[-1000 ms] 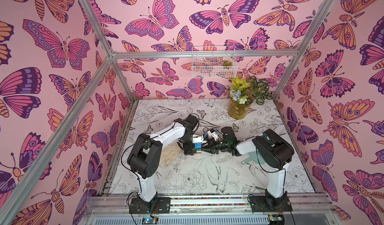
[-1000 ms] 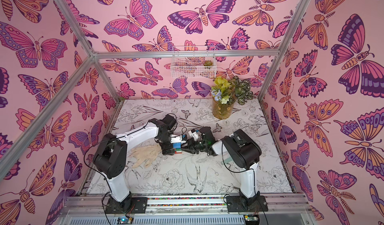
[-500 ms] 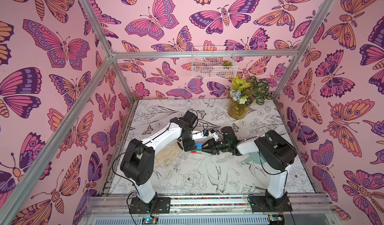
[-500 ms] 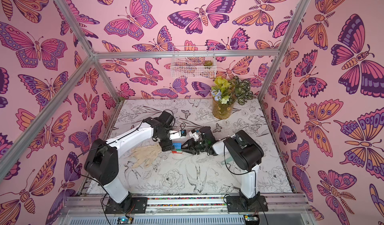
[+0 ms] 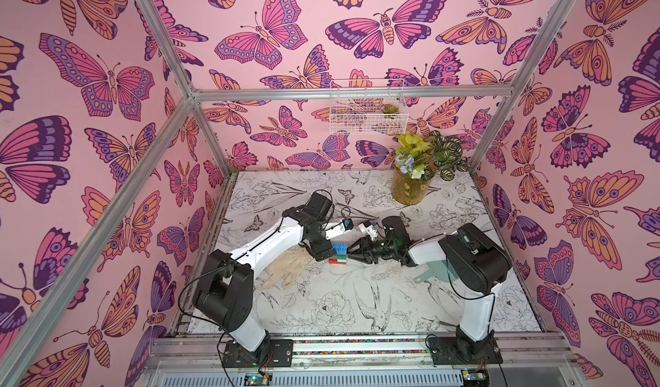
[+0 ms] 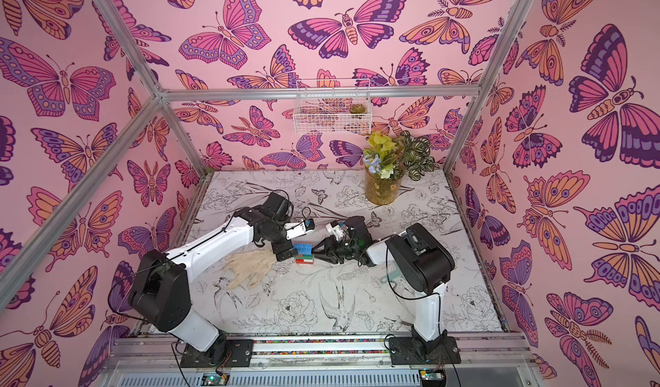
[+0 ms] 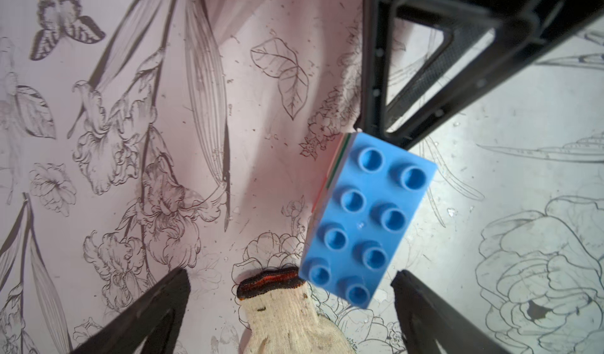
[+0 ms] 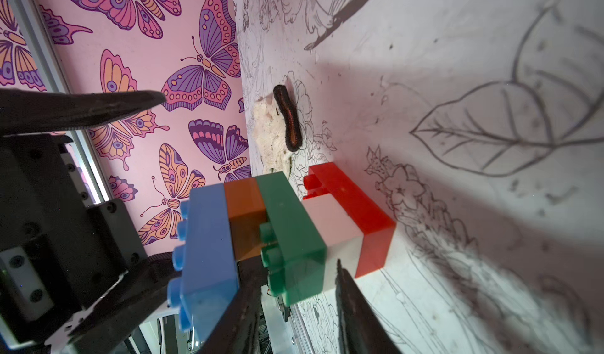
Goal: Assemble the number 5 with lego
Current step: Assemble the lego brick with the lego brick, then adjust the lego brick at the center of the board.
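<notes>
- The table (image 5: pixel 321 313) carries the work near its middle.
- The left gripper (image 7: pixel 291 272) hangs over the stack from its 9 o'clock side in both top views. Its jaws are spread wide and hold nothing. In the left wrist view the blue brick (image 7: pixel 366 218) sits between the fingers, off toward one of them.
- The right gripper (image 8: pixel 294 270) reaches in low from 3 o'clock, its jaws drawn in on either side of the green brick (image 8: pixel 294 225). It looks like a clamp, though the right wrist view is too oblique to be sure both pads touch.
- The glove (image 5: pixel 285 271) lies at about 8 o'clock of the stack, its dark cuff near the base.
- The number 5 (image 5: pixel 338 254) stands upright: the red brick (image 8: pixel 359 215) on the table, then white, green, brown and blue on top.
- The short white and brown pieces sit toward opposite ends, so the digit reads as complete.
- Judged step: the build is finished or getting its last seating, and what remains is to let go.
- Next move calls for the right jaws to open evenly and back out toward 3 o'clock without dragging the tall, narrow stack over. The left should lift straight up, clear of the blue studs.
</notes>
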Robot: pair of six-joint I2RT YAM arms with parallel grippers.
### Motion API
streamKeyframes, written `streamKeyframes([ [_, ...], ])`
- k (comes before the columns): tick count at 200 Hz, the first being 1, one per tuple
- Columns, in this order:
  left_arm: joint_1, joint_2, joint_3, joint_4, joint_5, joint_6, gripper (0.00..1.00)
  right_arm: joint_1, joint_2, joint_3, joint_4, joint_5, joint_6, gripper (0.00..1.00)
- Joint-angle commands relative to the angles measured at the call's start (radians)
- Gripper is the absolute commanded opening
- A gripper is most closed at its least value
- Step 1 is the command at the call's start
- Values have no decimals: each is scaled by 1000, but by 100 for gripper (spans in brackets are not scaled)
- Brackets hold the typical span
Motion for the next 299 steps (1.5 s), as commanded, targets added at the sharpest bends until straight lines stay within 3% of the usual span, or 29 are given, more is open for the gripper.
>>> streamKeyframes([
  [1, 6, -43, -35, 62, -3, -80, 100, -14, -44, 3, -25, -19, -16, 40],
  [69, 10, -233, -225, 257, -59, -229, 100, -48, -104, 7, -174, -15, -112, 39],
  [104, 4, -398, -374, 388, -92, -385, 100, -65, -141, -15, -204, -16, -134, 39],
  [156, -127, -594, -643, 665, -208, -584, 100, -67, -180, -43, -287, 23, -185, 39],
  [208, -276, -561, -789, 830, -371, -655, 100, -67, -98, -5, -218, 42, -147, 36],
  [242, -291, -557, -918, 1022, -365, -694, 100, -67, -31, 68, -208, 49, -131, 32],
  [299, -296, -470, -982, 1174, -358, -709, 100, -56, 73, 189, -226, 41, -122, 32],
])
